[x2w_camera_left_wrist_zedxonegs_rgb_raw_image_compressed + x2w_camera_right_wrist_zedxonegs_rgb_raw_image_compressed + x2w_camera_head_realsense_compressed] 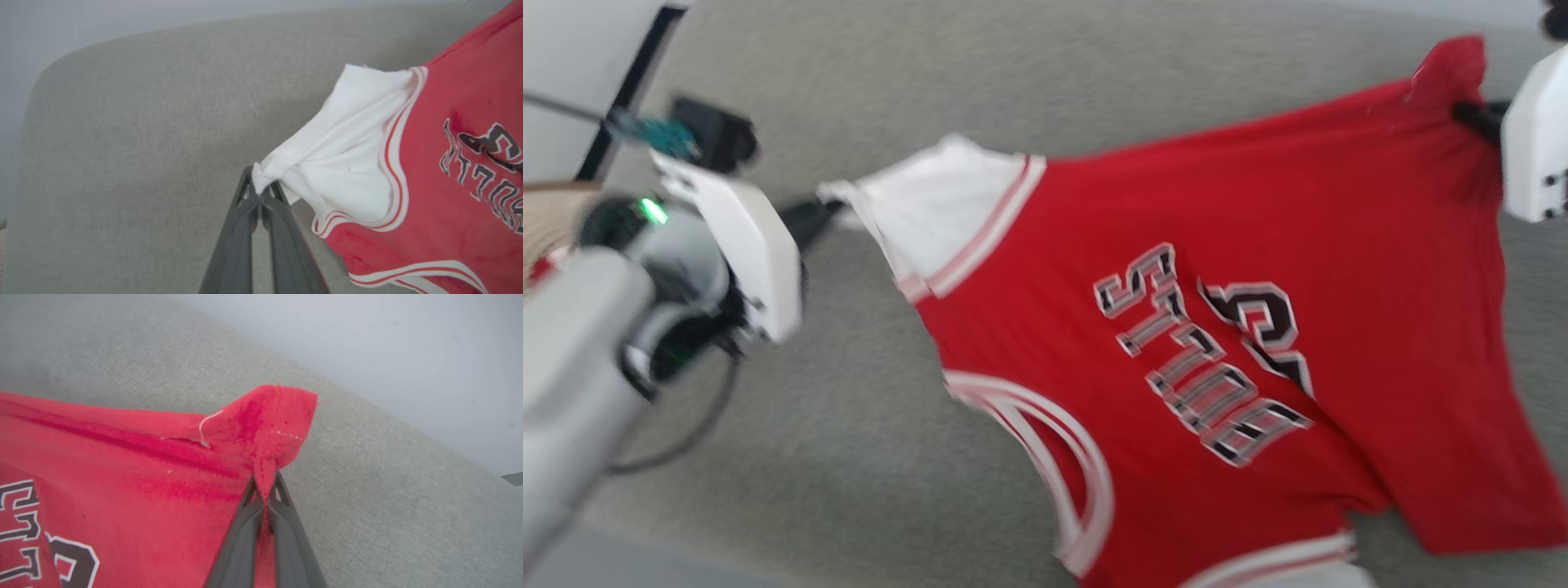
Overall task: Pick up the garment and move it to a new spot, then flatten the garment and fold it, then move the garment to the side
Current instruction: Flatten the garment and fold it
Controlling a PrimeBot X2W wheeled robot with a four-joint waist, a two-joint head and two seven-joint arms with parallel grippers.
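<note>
Head view is motion-blurred; both wrist views are sharper.

Left pincer (827,211) (259,192): fingers pressed together, pinching a bunched tip of the white sleeve (935,204) (347,139). The cloth puckers into folds right at the fingertips.

Right pincer (1474,114) (265,494): fingers pressed together, pinching a red hem corner (1450,69) (278,416). The corner sticks up past the fingertips, and a loose white thread lies beside its stitching.

Jersey (1045,343) (425,134) (122,457): spread between the two pincers over the grey fabric-covered surface (866,90) (135,155) (388,490). The edge from sleeve to hem corner is drawn fairly straight, and the rest falls toward the camera. Front side faces up. The "BULLS" lettering (1196,359) and number read upside down in the head view. The striped neck trim (1062,457) sits at lower centre. I cannot tell whether the lower part rests on the surface or hangs clear.

A pale wall lies beyond the surface edge in both wrist views.
</note>
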